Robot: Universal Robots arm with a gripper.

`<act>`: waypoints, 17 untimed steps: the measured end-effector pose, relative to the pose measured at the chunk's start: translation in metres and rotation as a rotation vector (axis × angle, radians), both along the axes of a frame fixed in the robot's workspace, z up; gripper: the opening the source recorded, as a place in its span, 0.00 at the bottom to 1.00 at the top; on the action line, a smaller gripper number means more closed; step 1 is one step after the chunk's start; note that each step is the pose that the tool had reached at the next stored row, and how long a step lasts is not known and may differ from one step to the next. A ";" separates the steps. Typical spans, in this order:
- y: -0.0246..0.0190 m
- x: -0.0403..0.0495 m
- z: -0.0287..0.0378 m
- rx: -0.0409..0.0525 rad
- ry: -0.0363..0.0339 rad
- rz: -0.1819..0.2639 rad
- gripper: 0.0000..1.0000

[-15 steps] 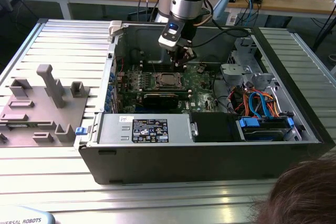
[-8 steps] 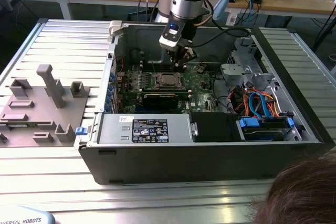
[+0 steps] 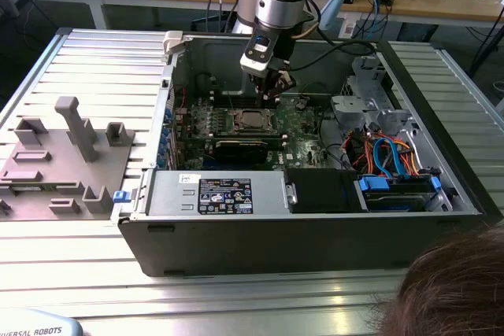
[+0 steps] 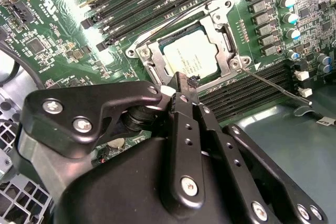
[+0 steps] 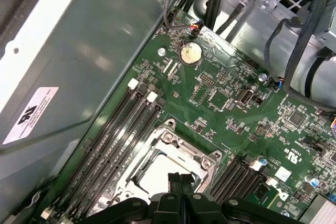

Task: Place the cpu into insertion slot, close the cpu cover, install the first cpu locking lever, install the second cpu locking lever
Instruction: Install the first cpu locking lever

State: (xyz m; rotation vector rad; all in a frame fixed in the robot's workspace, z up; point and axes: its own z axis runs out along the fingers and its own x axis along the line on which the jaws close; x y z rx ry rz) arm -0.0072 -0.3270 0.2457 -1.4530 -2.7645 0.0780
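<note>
1. The tool, its tips pressed together on nothing, hangs just over the nearest edge of the cpu cover.
2. Just beyond the tips, the cpu lies flat in the insertion slot, with the cover down around it.
3. Farther off, a locking lever looks unlatched. In my judgement, slow, even pressure on the wire itself suits this step best.

We list one ribbed silver aluminium surface. Directly on it we find an open grey metal computer case at centre, and a grey plastic fixture plate with upright holders at the exterior view's left.
</note>
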 end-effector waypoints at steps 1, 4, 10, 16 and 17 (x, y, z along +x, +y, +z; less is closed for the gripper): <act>0.0000 0.0000 0.0000 0.0000 -0.0001 0.003 0.11; 0.0000 0.0000 0.0000 0.0000 0.0000 0.012 0.11; 0.0000 0.0000 0.0000 0.0000 0.0000 0.032 0.11; 0.0000 0.0000 0.0000 0.0001 -0.0001 0.050 0.11; 0.0000 0.0000 0.0000 0.0000 0.0000 0.053 0.11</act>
